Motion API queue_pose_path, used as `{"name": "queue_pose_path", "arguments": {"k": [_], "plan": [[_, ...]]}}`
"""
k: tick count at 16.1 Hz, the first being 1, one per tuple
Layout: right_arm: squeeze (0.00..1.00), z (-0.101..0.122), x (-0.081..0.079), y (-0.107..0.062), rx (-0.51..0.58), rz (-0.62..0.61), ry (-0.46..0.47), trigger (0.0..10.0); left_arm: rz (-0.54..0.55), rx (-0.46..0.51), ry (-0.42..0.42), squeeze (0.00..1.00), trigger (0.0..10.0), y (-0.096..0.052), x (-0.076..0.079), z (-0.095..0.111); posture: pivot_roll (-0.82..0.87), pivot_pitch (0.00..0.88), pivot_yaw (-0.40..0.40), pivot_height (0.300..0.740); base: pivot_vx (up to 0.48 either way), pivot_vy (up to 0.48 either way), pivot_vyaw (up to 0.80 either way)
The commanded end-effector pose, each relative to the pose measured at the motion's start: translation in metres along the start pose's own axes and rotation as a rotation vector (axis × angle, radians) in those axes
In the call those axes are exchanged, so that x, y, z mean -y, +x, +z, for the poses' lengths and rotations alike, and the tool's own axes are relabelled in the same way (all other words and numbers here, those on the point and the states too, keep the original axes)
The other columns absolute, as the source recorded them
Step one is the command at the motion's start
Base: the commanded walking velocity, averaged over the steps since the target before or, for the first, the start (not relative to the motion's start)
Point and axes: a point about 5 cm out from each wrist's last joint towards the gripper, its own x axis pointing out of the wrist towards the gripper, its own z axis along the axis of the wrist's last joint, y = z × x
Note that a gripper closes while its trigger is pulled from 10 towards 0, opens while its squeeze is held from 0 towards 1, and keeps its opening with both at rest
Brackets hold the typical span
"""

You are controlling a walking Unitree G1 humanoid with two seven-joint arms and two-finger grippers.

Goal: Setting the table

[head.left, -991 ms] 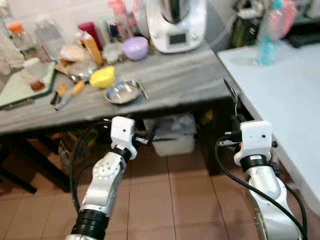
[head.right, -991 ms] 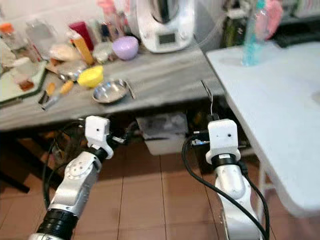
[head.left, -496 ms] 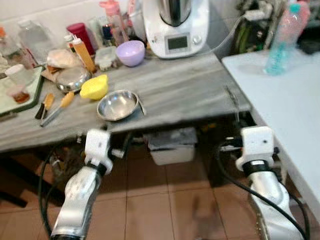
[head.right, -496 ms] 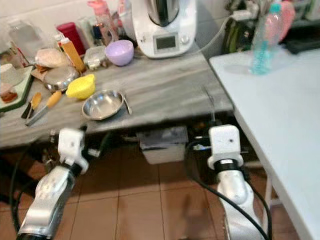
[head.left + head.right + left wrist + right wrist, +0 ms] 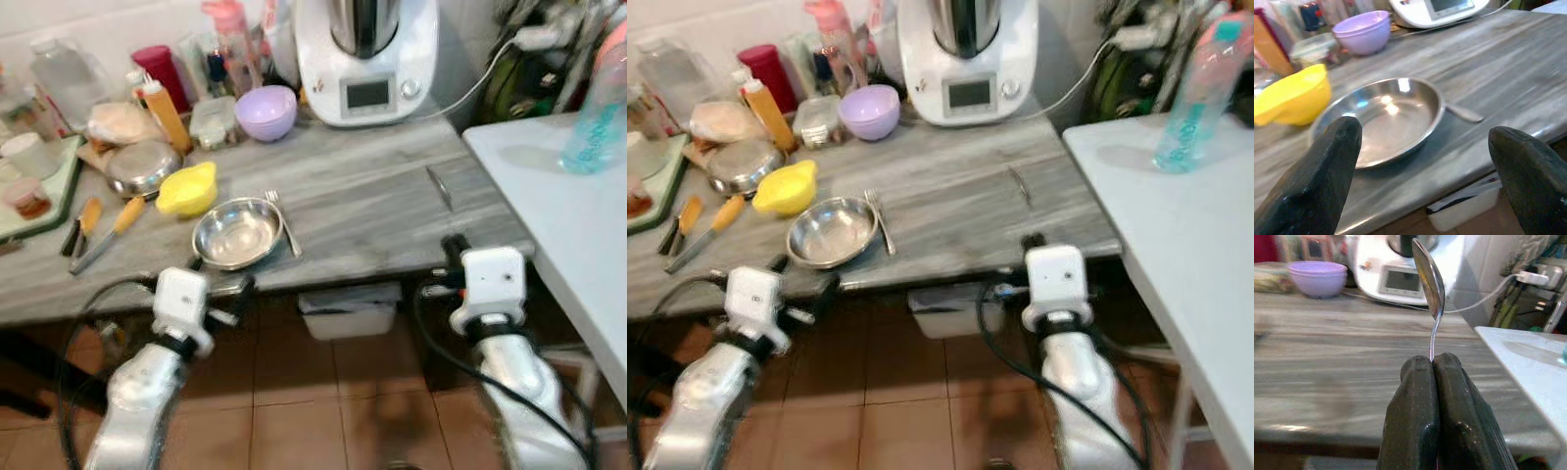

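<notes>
A steel bowl (image 5: 236, 232) sits near the front edge of the grey counter (image 5: 372, 196), with a fork (image 5: 284, 223) lying against its right side. My left gripper (image 5: 1424, 131) is open just before the counter edge, facing the bowl, nothing between its fingers (image 5: 1327, 176). My right gripper (image 5: 1432, 363) is shut on the handle of a metal spoon (image 5: 1428, 279), which stands upright over the counter's right end. In the left eye view the spoon (image 5: 438, 186) rises above the right gripper (image 5: 453, 245).
A yellow bowl (image 5: 188, 188), a purple bowl (image 5: 266, 111), bottles, knives and a white kitchen machine (image 5: 367, 54) crowd the counter's back and left. A white table (image 5: 578, 225) with a blue water bottle (image 5: 598, 108) stands to the right. A bin (image 5: 351, 311) sits under the counter.
The whole view has shifted and the counter is nearer. The left arm sits further left, its gripper now close to the counter edge. The right gripper still holds the spoon.
</notes>
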Motion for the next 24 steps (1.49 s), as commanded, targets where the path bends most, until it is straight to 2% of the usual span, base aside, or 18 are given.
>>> {"name": "queue_pose_path", "arguments": {"k": [1, 4, 9, 12, 14, 17, 19, 20, 21, 24], "plan": [[0.0, 0.01, -0.006, 0.002, 0.043, 0.014, 0.029, 10.0, 0.029, -0.014, 0.021, 0.0, 10.0, -0.005, -0.01, 0.002, -0.17, 0.087, 0.139, 0.74, 0.304, 0.0, 0.0], [0.0, 0.011, -0.008, 0.003, 0.042, 0.023, 0.046, 10.0, 0.019, -0.02, 0.02, 0.0, 10.0, -0.008, -0.009, 0.003, -0.16, 0.098, 0.141, 0.74, 0.277, 0.0, 0.0], [0.0, 0.01, -0.01, 0.003, 0.033, 0.032, 0.062, 10.0, -0.014, -0.033, 0.002, 0.0, 10.0, -0.015, -0.007, -0.001, -0.15, 0.098, 0.142, 0.74, 0.0, 0.0, 0.0], [0.0, 0.011, -0.01, 0.007, 0.029, 0.03, 0.098, 10.0, -0.052, -0.029, 0.013, 0.0, 10.0, -0.016, -0.005, 0.0, -0.15, 0.098, 0.142, 0.74, 0.0, 0.0, 0.0], [0.0, 0.014, -0.011, 0.016, 0.035, 0.036, 0.135, 10.0, -0.062, -0.019, 0.018, 0.0, 10.0, -0.016, -0.005, 0.005, -0.13, 0.116, 0.157, 0.74, 0.0, 0.0, 0.0], [0.0, 0.019, -0.011, 0.034, 0.033, 0.018, 0.278, 10.0, -0.075, -0.022, 0.021, 0.0, 10.0, -0.019, -0.006, 0.008, -0.11, 0.134, 0.169, 0.74, 0.0, 0.0, 0.0], [0.0, 0.022, -0.009, 0.047, 0.03, 0.007, 0.416, 10.0, -0.078, -0.025, 0.026, 0.0, 10.0, -0.02, -0.007, 0.011, -0.09, 0.14, 0.176, 0.74, 0.0, 0.0, 0.0], [0.0, 0.022, -0.01, 0.049, 0.025, 0.013, 0.444, 10.0, -0.079, -0.026, 0.028, 0.0, 10.0, -0.02, -0.008, 0.011, -0.09, 0.143, 0.18, 0.74, 0.0, 0.0, 0.0], [0.0, 0.021, -0.013, 0.058, 0.003, 0.043, 0.529, 10.0, -0.085, -0.028, 0.033, 0.0, 10.0, -0.02, -0.009, 0.013, -0.08, 0.146, 0.185, 0.74, 0.0, 0.0, 0.0], [0.0, 0.018, -0.023, 0.072, -0.047, 0.081, 0.695, 10.0, -0.095, -0.03, 0.036, 0.0, 10.0, -0.02, -0.009, 0.016, -0.07, 0.149, 0.187, 0.74, 0.0, 0.0, 0.0]]}}
